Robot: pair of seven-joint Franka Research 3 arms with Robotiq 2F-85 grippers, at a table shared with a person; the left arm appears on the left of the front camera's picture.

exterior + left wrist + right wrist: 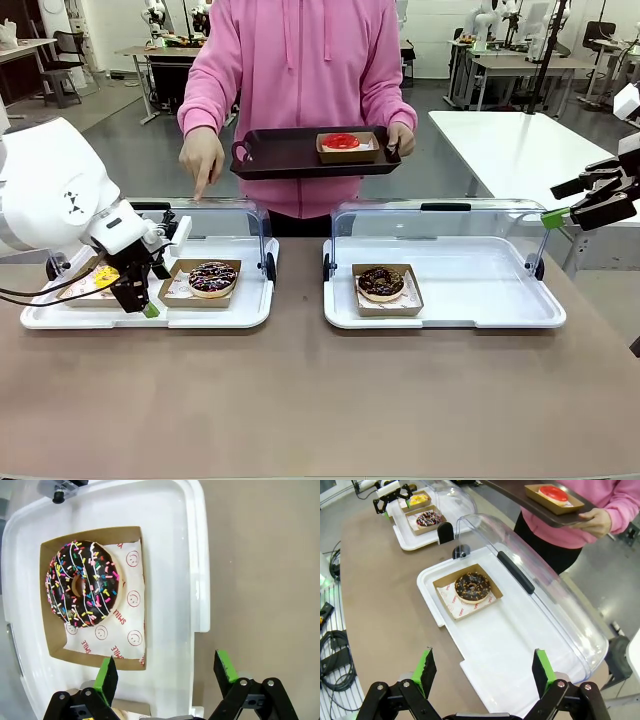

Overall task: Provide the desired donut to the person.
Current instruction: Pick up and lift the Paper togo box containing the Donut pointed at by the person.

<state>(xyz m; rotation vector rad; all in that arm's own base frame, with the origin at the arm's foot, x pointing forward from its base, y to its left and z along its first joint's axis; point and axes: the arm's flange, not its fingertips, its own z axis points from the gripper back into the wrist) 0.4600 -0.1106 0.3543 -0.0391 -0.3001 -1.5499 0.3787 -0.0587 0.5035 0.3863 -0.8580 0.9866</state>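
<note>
Left gripper (166, 672) open, over the left tray's (60, 318) near rim, just beside the boxed sprinkled donut (212, 278); yellow donut (105, 275) half hidden behind that arm; right gripper (482, 672) open, partly cut off at the front view's edge; person (300, 80), head out of frame, points one hand (203, 158) down toward the left tray

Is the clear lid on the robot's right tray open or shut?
Open: the clear lid stands swung back behind the white tray, its chocolate donut uncovered.
</note>
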